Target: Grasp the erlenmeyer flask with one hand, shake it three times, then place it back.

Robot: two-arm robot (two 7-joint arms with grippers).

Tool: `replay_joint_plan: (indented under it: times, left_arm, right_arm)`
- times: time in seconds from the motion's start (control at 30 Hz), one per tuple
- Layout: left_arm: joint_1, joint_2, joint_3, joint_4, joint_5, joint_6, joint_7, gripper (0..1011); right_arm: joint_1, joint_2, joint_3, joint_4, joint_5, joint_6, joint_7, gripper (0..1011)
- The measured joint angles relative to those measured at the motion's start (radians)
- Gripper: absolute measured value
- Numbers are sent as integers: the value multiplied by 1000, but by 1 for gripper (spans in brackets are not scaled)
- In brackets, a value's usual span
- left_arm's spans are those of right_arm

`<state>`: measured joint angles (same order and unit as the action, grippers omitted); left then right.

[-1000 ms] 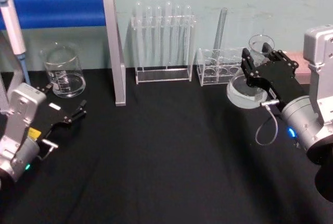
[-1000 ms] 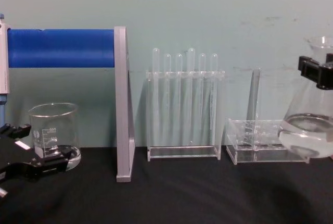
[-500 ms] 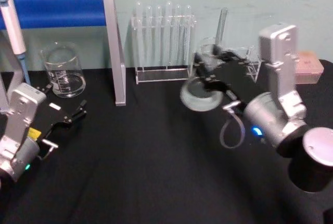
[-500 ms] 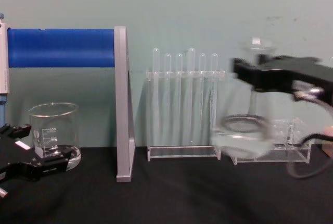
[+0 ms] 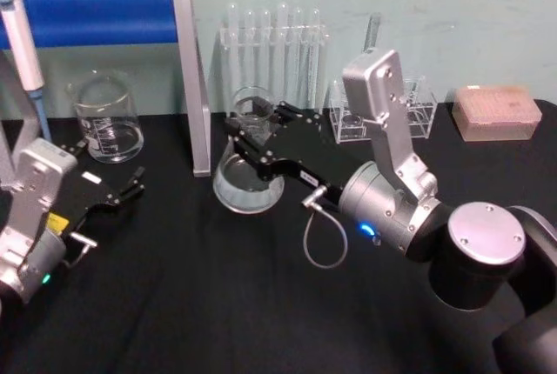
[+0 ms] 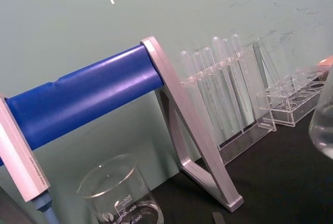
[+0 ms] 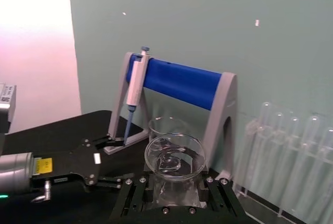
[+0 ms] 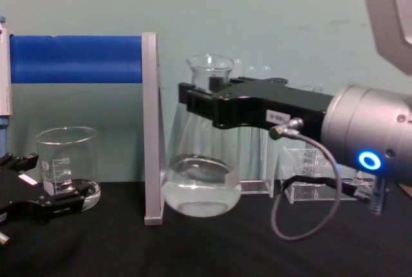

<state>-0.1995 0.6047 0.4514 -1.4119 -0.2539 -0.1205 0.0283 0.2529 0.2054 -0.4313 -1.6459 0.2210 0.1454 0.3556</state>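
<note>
Right pincer [image 5: 254, 135] clamped on flask [image 5: 246, 184] neck, flask hanging clear of table [image 5: 218, 304], liquid in bottom. Half a sec ago it was over by small rack [image 5: 421, 111]; now swung way left, just beside grey stand post [image 5: 193, 87]. Left pincer [image 5: 117, 193] parked near beaker [image 5: 106, 122], fingers spread.

Just left of the right claw [image 5: 254, 137] stands the grey leg of a blue-barred stand [image 5: 193, 87]. A beaker [image 5: 106, 119] sits farther left, and a pipette [image 5: 19, 36] hangs beyond it. Behind the claw is a test-tube rack [image 5: 272, 70]. To its right are a smaller clear rack [image 5: 346, 120] and a pink box [image 5: 496, 113], all on a black table [image 5: 218, 287].
</note>
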Motion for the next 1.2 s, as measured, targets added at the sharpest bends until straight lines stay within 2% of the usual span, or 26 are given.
replay_joint_plan:
  times: [0.2, 0.37, 0.53, 0.57, 0.83, 0.87, 1.0, 1.2]
  left_arm:
    - [0, 0, 0, 0, 0, 0, 0, 1001]
    - [0, 0, 0, 0, 0, 0, 0, 1001]
    - [0, 0, 0, 0, 0, 0, 0, 1001]
    - [0, 0, 0, 0, 0, 0, 0, 1001]
    - [0, 0, 0, 0, 0, 0, 0, 1001]
    - [0, 0, 0, 0, 0, 0, 0, 1001]
    - [0, 0, 0, 0, 0, 0, 0, 1001]
    - [0, 0, 0, 0, 0, 0, 0, 1001]
  right_arm:
    - [6, 3, -10, 4, 9, -2, -11, 451]
    - [-11, 6, 11, -13, 6, -3, -58, 450]
    - [-60, 8, 73, -56, -26, 2, -155, 451]
    - [-60, 8, 73, -56, -26, 2, -155, 451]
    - [-158, 5, 191, -142, -79, 32, -288, 450]
    - [-158, 5, 191, -142, -79, 32, -288, 450]
    - [-187, -4, 236, -166, -98, 38, -328, 450]
    - [-198, -15, 267, -171, -114, 43, -343, 450]
